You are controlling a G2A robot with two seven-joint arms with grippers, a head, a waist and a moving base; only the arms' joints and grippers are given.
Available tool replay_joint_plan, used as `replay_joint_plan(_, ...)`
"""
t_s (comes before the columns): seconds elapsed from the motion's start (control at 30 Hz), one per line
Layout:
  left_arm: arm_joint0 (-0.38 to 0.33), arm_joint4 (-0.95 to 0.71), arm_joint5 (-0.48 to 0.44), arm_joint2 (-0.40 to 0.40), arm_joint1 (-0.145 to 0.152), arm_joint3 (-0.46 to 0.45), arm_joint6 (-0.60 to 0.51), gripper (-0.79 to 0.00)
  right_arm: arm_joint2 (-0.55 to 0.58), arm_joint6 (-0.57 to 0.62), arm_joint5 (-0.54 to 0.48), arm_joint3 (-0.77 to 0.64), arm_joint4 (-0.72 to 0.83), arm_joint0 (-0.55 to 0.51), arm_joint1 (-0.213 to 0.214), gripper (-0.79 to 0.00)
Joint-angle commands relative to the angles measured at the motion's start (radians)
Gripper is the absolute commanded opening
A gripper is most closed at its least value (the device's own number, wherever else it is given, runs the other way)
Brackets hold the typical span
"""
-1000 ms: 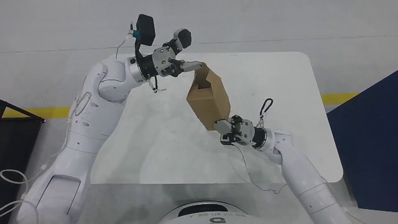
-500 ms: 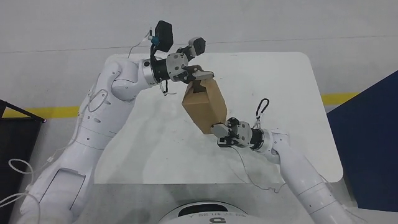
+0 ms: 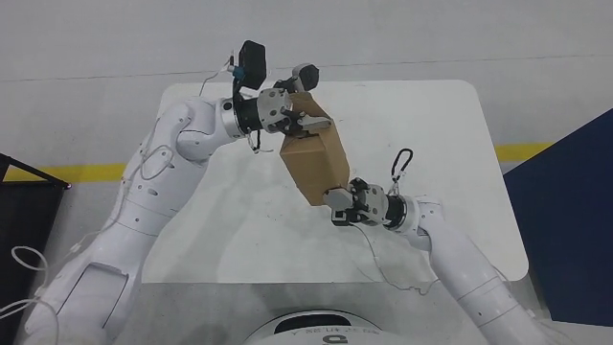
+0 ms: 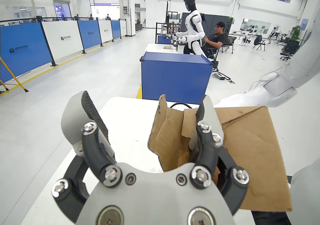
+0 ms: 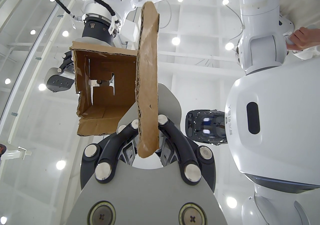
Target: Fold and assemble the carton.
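Carton (image 3: 316,158): brown corrugated board, likely light, stiff across panels, weak at creases. It hangs part-formed above the table (image 3: 441,125). Right gripper (image 5: 147,121) pinches one flap edge. Left gripper (image 4: 146,101) is spread, one finger among the far-end flaps. Flap edges look like the safest hold.

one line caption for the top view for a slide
Two-armed robot holds a brown carton over a white table: right gripper clamped on one flap, open left gripper at the opposite flaps.
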Motion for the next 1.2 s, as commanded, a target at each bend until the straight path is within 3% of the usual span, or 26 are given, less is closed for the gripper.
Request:
replay_joint_plan(0.0, 0.004, 0.025, 0.000, -0.002, 0.009, -0.012, 0.023, -0.015, 0.000, 0.000, 0.000, 0.002, 0.010, 0.003, 0.003, -0.785)
replay_joint_plan(0.17, 0.017, 0.087, 0.000, 0.001, 0.039, -0.047, 0.049, -0.123, 0.007, 0.000, 0.000, 0.017, 0.035, 0.000, 0.010, -0.785)
replay_joint_plan(0.37, 0.030, 0.139, 0.000, -0.019, 0.081, -0.092, 0.101, -0.366, 0.013, 0.000, 0.000, 0.020, 0.062, -0.007, 0.016, -0.785)
replay_joint_plan(0.5, 0.038, 0.159, 0.000, -0.014, 0.104, -0.134, 0.133, -0.474, 0.009, 0.000, 0.000, 0.032, 0.064, -0.002, 0.018, -0.785)
replay_joint_plan(0.83, 0.030, 0.135, 0.000, 0.041, 0.164, -0.178, 0.124, -0.545, -0.004, -0.008, -0.013, 0.082, 0.091, 0.028, 0.009, -0.785)
replay_joint_plan(1.17, 0.002, 0.099, 0.000, 0.048, 0.217, -0.153, 0.147, -0.533, -0.020, -0.034, -0.026, 0.103, 0.131, 0.056, -0.004, -0.785)
